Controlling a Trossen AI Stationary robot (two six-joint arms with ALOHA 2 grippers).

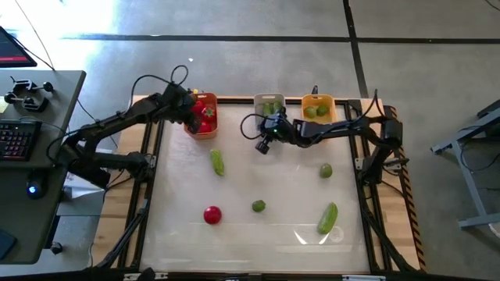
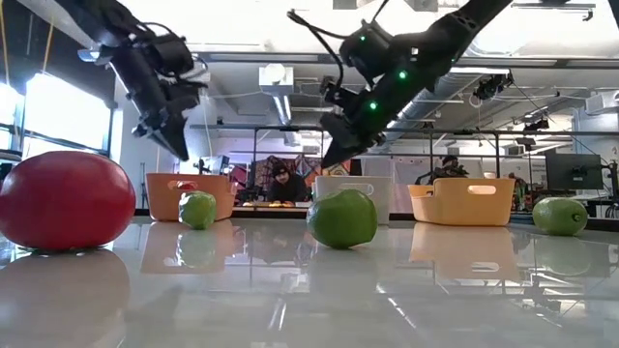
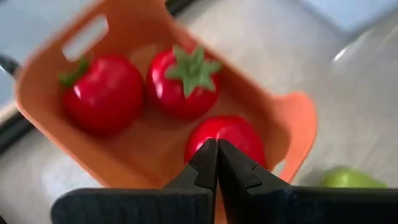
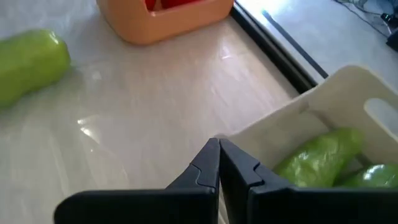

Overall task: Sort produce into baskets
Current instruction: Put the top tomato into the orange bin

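Although I look for brands or labels, I find no readable writing in any view. From the high view, the left end effector point(image 1: 190, 117) hangs over the orange-red basket point(image 1: 205, 133), the right end effector point(image 1: 263, 145) sits just in front of the pale grey basket point(image 1: 268, 99), and the yellow-orange basket point(image 1: 318, 101) stands beside that. On the tabletop point(image 1: 258, 176) lie one tomato point(image 1: 212, 215), two cucumbers point(image 1: 216, 161) point(image 1: 327, 218) and two limes point(image 1: 258, 206) point(image 1: 326, 170). What fills the baskets is hard to make out from here.

In the low view the tomato point(image 2: 64, 200) is cut off at the frame's edge, and the baskets' walls hide their contents. Beyond the tabletop a person point(image 2: 280, 184) sits, which no other view shows.

The left wrist view gives what the high view cannot: three tomatoes point(image 3: 102, 93) in the orange-red basket point(image 3: 50, 118), with the fingers point(image 3: 205, 162) pressed together and empty.

The right wrist view shows cucumbers point(image 4: 320, 155) inside the pale grey basket point(image 4: 292, 121), partly cut off, and the fingers point(image 4: 208, 163) closed on nothing.
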